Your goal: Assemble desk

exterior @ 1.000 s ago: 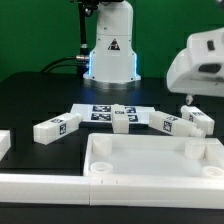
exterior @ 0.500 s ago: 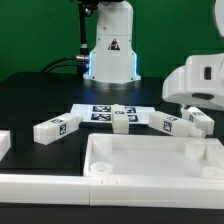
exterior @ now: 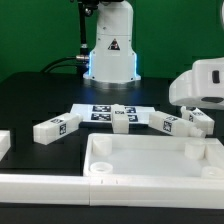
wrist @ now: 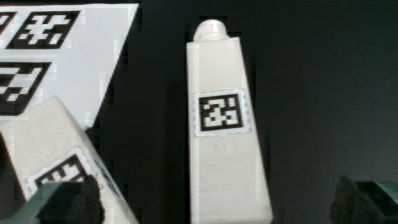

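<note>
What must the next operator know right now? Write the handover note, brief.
Hand: open, holding nothing, above a tagged leg lying on the table at the exterior view's right.
Desk panel: in front, rim up; no leg in its visible sockets.
Other legs loose: one at the exterior view's left, two by the marker board.
Done: nothing joined. Left: pick and fit every leg.

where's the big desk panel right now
The desk panel lies at the front of the exterior view, toward its right, just before the marker board and loose legs.
</note>
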You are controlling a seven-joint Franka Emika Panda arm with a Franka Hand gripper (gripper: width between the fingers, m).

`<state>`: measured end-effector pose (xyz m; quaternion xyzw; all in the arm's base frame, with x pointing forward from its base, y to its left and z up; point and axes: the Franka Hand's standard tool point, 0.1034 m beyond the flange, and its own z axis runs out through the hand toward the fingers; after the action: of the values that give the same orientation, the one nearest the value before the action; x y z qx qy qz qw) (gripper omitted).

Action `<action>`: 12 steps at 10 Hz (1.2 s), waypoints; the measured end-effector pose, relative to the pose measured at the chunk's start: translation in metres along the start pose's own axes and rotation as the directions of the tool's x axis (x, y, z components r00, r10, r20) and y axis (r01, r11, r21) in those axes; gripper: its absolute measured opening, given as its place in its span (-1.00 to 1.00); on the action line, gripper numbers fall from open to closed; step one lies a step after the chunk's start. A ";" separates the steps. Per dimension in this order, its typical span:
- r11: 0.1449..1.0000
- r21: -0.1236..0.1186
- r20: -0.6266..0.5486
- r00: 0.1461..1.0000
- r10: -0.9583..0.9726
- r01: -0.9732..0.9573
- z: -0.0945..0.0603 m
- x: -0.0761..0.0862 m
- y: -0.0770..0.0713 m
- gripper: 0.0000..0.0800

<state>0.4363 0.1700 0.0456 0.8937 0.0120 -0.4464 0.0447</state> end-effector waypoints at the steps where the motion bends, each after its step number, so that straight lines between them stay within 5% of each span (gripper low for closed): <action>1: 1.000 0.003 0.001 1.000 0.005 -0.005 0.000 0.001 0.002 0.62; 6: 0.996 0.000 0.013 0.996 0.093 -0.093 0.030 0.007 -0.017 0.62; 10: 0.994 0.003 0.014 0.994 0.107 -0.107 0.031 0.009 -0.013 0.62; 12: 0.983 0.057 0.051 0.984 0.170 -0.173 0.038 0.010 -0.011 0.62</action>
<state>0.4110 0.1769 0.0141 0.8817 -0.0797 -0.4616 0.0558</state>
